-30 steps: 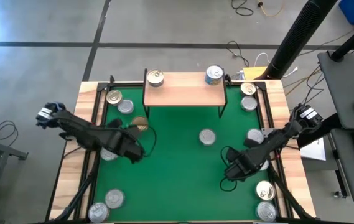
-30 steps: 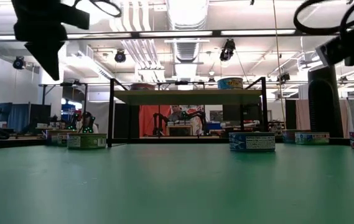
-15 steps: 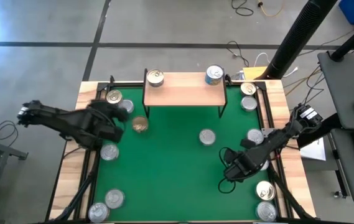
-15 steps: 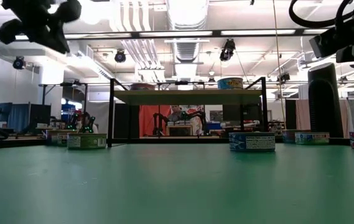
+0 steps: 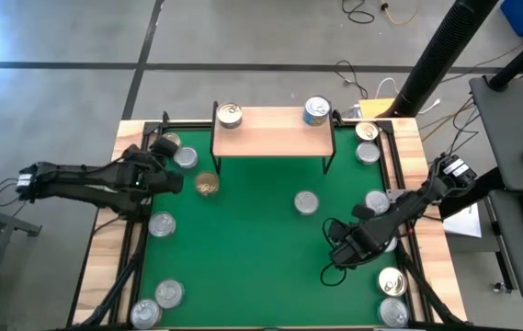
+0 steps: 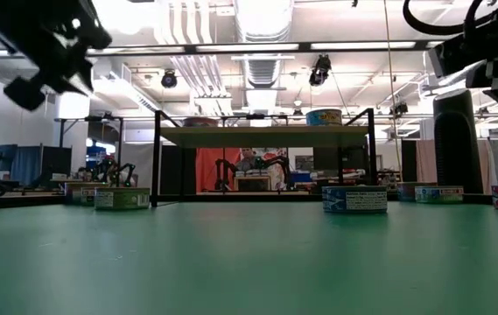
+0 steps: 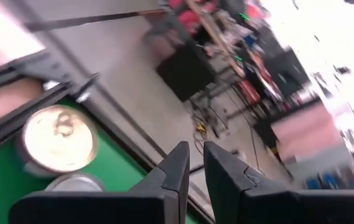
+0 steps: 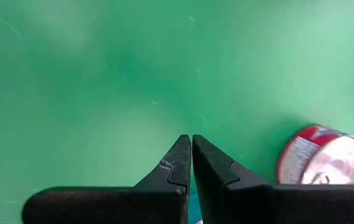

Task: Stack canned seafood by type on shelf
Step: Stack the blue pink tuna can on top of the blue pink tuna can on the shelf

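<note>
Your left gripper point(image 5: 171, 147) hovers closed and empty high and to the left of the gold tin point(image 5: 169, 142) — part the fingers first, then straddle its rim squarely; right gripper point(image 5: 339, 257) waits closed.

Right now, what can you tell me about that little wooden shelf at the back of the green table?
The shelf is a small rectangular board of light wood on thin black metal legs, standing level at the far edge of the green mat. Two tins sit on top, one at each end: a gold-topped tin and a bluish tin. The space beneath it is open. Neither gripper touches it.
</note>
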You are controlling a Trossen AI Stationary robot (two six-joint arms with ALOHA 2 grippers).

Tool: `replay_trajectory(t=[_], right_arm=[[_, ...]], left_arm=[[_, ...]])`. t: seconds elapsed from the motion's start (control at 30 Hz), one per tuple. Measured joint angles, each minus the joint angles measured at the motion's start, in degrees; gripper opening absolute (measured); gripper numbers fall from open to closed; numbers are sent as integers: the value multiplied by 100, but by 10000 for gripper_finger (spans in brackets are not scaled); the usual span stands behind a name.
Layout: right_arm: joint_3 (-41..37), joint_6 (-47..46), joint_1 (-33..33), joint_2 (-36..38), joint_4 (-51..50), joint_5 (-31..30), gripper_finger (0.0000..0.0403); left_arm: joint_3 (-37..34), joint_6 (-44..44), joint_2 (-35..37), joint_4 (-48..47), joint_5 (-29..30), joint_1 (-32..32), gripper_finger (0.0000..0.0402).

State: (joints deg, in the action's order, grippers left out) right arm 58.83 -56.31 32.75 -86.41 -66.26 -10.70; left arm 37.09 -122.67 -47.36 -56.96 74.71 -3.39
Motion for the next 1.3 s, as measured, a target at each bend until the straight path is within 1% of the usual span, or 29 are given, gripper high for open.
replay_trajectory(t=[0.07, 0.17, 0.27, 0.33, 0.4, 0.47, 0.63, 0.7, 0.77, 0.83, 0.9, 0.93, 1.0, 1.13, 1.23, 1.3], right_arm=[[0, 34, 24, 0, 118, 0, 9], [0, 357, 37, 0, 364, 4, 9], [0, 632, 37, 0, 634, -1, 9], [0, 688, 37, 0, 842, -2, 9], [0, 725, 37, 0, 1016, -2, 9], [0, 799, 37, 0, 1160, -19, 9], [0, 985, 35, 0, 1336, -255, 9], [0, 937, 35, 2, 1342, -289, 9], [-27, 842, 37, 2, 1431, -305, 9], [-86, 789, 48, 2, 1595, -309, 9], [-125, 791, 48, 2, 1647, -308, 9], [-139, 791, 48, 2, 1667, -308, 9], [-160, 791, 48, 2, 1701, -308, 9], [-164, 787, 48, 2, 1742, -316, 9], [-164, 742, 48, 2, 1765, -500, 9], [-164, 763, 48, 2, 1777, -669, 9]], left_arm=[[-200, -215, -1, 369, -225, -292, 33], [-449, -151, -109, 1105, -401, -621, 33], [-620, 472, -283, 1759, -416, -919, 33], [-646, 932, -459, 2012, -418, -1129, 33], [-650, 1093, -628, 2047, -451, -1309, 33], [-629, 864, -763, 2044, -662, -1512, 33], [-617, -146, -1074, 2039, -1651, -2189, 33], [-611, -339, -1186, 2117, -1980, -2354, 33], [-579, -345, -1249, 2257, -2266, -2376, 33], [-537, 91, -1302, 2388, -2312, -2370, 33], [-514, 657, -1371, 2400, -2168, -2376, 33], [-502, 767, -1402, 2403, -2100, -2393, 33], [-501, 611, -1413, 2405, -2005, -2460, 33], [-501, -137, -1401, 2417, -2139, -2718, 33], [-501, -124, -1406, 2447, -2467, -3084, 33], [-500, 24, -1436, 2474, -2864, -3410, 33]])
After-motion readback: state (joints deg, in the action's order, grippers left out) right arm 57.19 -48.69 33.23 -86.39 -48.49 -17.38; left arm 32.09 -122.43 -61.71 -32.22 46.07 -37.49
